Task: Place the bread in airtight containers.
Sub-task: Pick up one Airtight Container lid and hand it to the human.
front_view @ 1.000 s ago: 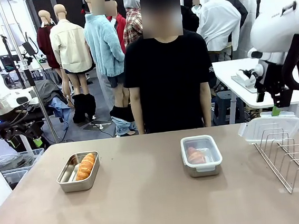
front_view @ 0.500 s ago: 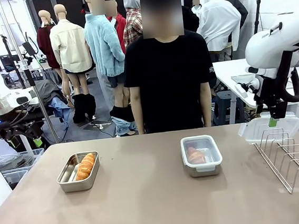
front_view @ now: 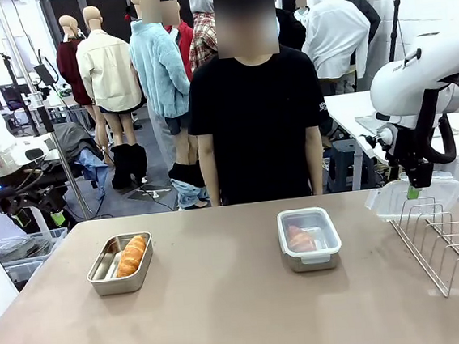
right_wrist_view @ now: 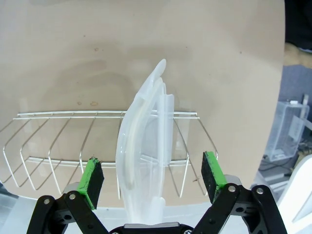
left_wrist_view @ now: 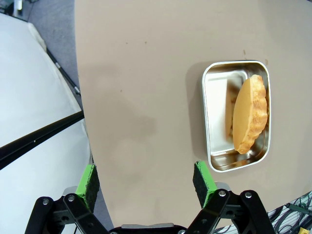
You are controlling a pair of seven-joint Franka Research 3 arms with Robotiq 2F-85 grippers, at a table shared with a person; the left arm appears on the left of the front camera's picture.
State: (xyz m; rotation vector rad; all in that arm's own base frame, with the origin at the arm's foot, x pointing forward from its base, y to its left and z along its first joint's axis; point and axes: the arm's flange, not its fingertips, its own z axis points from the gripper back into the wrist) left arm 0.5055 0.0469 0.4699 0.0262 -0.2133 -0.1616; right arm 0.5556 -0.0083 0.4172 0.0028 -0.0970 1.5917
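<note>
At the lower right of the front view, a wire rack [front_view: 445, 241] stands on the tan table [front_view: 226, 302], with a clear plastic lid [front_view: 415, 197] propped upright in its far slots. In the lower left, an open steel tin [front_view: 120, 264] holds a golden croissant [front_view: 131, 255] lying along its right side. Near the middle of the frame sits a second tin [front_view: 309, 239], closed under a clear lid, with another croissant [front_view: 300, 237] showing through it.

Just above the propped lid, at the right of the frame, the right gripper [front_view: 413, 192] hangs with its green pads pointing down. In the right wrist view its fingers [right_wrist_view: 92, 176] stand wide apart on either side of the lid's edge [right_wrist_view: 146, 161], not touching it.

In the left wrist view the left gripper [left_wrist_view: 146, 181] also stands wide open and holds nothing, over bare table, with the open tin [left_wrist_view: 236, 115] in the right half of the frame.

At the far edge of the table, centre top, a person in a black shirt [front_view: 259, 120] stands facing the robot.
</note>
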